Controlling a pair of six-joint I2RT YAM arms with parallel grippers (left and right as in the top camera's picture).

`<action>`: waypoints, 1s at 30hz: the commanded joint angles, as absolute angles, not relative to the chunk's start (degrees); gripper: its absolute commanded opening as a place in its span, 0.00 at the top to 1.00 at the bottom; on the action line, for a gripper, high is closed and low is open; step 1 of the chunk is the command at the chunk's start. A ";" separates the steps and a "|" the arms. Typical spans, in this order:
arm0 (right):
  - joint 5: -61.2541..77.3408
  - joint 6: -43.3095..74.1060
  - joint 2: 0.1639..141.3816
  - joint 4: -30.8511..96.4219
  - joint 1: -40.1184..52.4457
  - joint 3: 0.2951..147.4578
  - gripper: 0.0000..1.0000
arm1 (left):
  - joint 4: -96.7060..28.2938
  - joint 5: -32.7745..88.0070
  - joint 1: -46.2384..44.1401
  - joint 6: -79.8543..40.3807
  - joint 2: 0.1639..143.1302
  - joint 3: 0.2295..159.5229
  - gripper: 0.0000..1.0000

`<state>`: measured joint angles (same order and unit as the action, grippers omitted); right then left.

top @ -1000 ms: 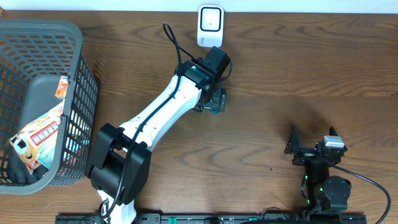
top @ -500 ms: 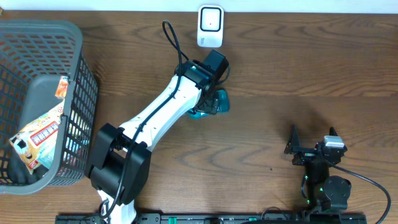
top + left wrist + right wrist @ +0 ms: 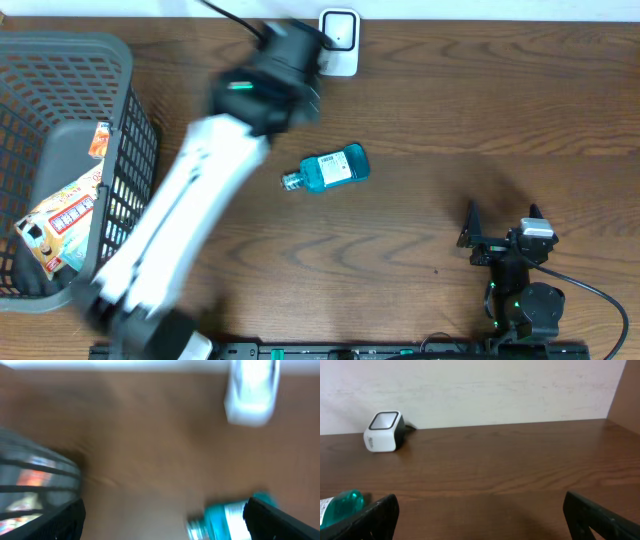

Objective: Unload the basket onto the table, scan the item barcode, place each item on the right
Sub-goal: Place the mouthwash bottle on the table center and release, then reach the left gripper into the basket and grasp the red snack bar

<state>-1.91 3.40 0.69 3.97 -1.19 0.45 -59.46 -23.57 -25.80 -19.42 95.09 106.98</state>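
A teal mouthwash bottle (image 3: 325, 168) lies on its side on the wooden table, with nothing holding it; its white label faces up. The white barcode scanner (image 3: 338, 42) stands at the back edge, a little behind the bottle. My left arm (image 3: 255, 90) is blurred with motion, up and to the left of the bottle. In the left wrist view my left gripper (image 3: 162, 515) is open and empty, with the bottle (image 3: 225, 520) close to its right finger and the scanner (image 3: 250, 395) beyond. My right gripper (image 3: 480, 515) is open over bare table, far right of the bottle (image 3: 340, 505).
A grey wire basket (image 3: 70, 50) stands at the left edge with a snack packet (image 3: 65, 215) inside. The right arm's base (image 3: 525, 300) sits at the front right. A black rail runs along the front edge.
The left gripper has let go of the bottle, which now lies on the table. The left arm has swung quickly up and to the left. The right arm has not moved.
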 commanded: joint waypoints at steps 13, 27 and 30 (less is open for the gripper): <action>-1.96 3.11 0.38 4.08 -0.69 0.32 0.01 | -82.13 -13.19 25.80 -54.68 84.55 102.91 0.02; -1.96 3.11 0.38 4.08 -0.69 0.32 0.01 | -70.50 -6.42 37.60 -55.40 85.32 68.45 0.02; -1.96 3.11 0.38 4.08 -0.69 0.32 0.01 | -65.63 -6.42 37.60 -55.40 85.34 62.81 0.02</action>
<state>-1.91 3.40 0.69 3.97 -1.19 0.45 -66.96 -6.90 37.34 -54.39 85.25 66.46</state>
